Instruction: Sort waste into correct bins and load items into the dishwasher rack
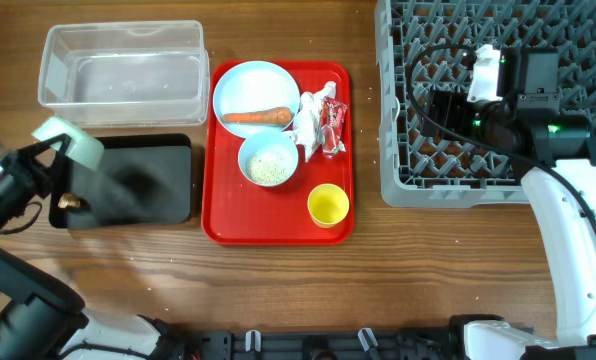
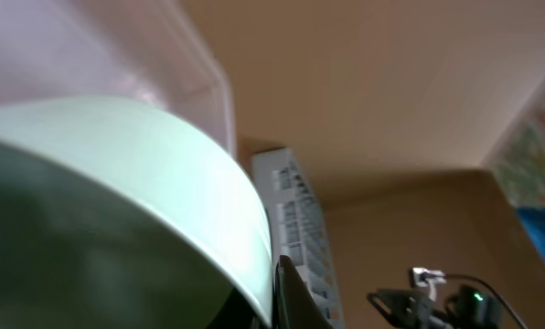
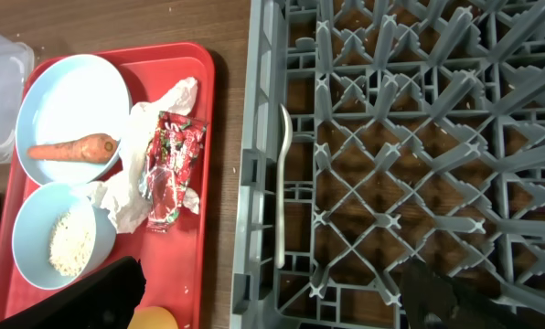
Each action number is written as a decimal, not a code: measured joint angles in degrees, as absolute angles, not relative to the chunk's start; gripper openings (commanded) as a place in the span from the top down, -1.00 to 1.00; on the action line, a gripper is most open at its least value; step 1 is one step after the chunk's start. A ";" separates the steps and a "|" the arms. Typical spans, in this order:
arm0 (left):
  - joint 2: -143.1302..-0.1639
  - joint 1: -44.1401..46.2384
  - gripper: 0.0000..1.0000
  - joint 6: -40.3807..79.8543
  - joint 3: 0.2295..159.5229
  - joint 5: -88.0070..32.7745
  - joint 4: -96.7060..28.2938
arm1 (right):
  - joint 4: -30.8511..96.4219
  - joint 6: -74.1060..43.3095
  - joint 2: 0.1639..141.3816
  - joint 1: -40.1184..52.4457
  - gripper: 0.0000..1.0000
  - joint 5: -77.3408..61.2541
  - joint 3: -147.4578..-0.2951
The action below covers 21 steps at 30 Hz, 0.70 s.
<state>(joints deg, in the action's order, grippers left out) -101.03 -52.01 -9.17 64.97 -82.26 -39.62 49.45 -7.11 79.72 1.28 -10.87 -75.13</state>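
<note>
Green bowl: held up off the desk, well to the left of the red tray. It is tipped on its side over the left end of the black tray.
Left tool: seems clamped on the bowl's rim. In the wrist view one finger sits right at the rim and the bowl fills the lower left of the picture.
Scrap: a small brown bit on the black tray's left end, just under the bowl. The bowl looks emptied.
Rack: right of the red tray, on the far side from the bowl.
Right tool: fingers wide apart and holding nothing, hovering over the rack's near-left part.
Key relation: the rack lies straight to the right of the bowl, with the whole red tray and its load between them. The carry therefore has to cross over that tray, not go around it.
Bowl attitude: the opening faces sideways and down, so it likely needs turning before it can seat among the pegs.
Nearer arm: the right arm is at the rack, while the left arm holds the bowl at the far end.
</note>
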 measured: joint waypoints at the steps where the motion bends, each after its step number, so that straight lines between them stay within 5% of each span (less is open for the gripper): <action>1: -101.03 -51.86 0.92 -9.17 64.97 -80.38 -40.25 | 49.41 -7.09 79.72 1.28 -0.86 -10.87 -75.13; 7: -98.45 -44.86 0.92 -8.14 66.11 -71.53 -41.36 | 49.25 -7.11 79.72 1.28 -0.89 -10.87 -75.13; 14: -80.82 -14.39 0.92 1.02 69.30 -41.56 -47.77 | 49.25 -7.11 79.72 1.28 -0.97 -10.87 -75.13; 21: -86.89 10.85 0.92 3.62 69.28 -18.81 -56.66 | 49.28 -7.14 79.72 1.28 -0.97 -10.90 -75.13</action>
